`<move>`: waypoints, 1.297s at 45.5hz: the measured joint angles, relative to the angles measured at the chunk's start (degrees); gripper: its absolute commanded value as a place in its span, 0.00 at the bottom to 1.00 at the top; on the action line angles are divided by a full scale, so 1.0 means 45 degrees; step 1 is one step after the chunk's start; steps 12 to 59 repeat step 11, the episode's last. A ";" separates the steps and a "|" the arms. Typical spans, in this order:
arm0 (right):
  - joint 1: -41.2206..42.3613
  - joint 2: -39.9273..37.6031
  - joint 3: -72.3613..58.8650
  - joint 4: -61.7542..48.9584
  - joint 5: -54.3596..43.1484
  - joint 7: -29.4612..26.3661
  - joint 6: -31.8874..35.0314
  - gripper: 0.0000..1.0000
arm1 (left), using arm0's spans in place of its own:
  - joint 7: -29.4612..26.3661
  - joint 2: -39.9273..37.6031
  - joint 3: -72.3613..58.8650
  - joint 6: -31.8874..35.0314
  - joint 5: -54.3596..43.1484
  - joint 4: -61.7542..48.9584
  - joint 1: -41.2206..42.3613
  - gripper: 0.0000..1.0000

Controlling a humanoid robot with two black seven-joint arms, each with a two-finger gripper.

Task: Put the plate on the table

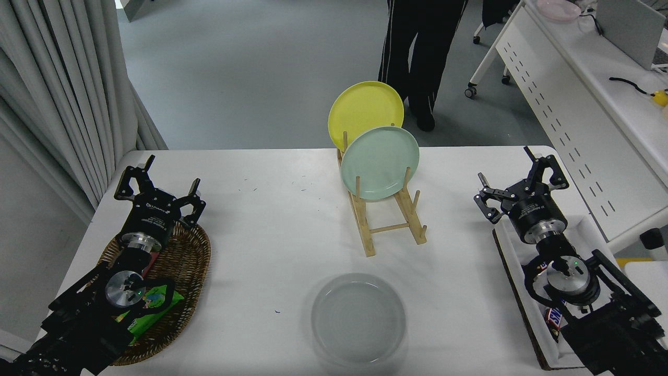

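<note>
the plate lies flat on the table; right gripper spread, empty; no print legible.
</note>
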 measured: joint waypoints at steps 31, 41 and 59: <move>-0.0193 0.0036 -0.0031 -0.0205 -0.0015 0.0178 0.0259 1.00 | 0.0000 0.0000 0.0000 0.0000 -0.0003 0.0000 0.0000 1.00; -0.0193 0.0036 -0.0031 -0.0205 -0.0015 0.0178 0.0259 1.00 | 0.0000 0.0000 0.0000 0.0000 -0.0003 0.0000 0.0000 1.00; -0.0193 0.0036 -0.0031 -0.0205 -0.0015 0.0178 0.0259 1.00 | 0.0000 0.0000 0.0000 0.0000 -0.0003 0.0000 0.0000 1.00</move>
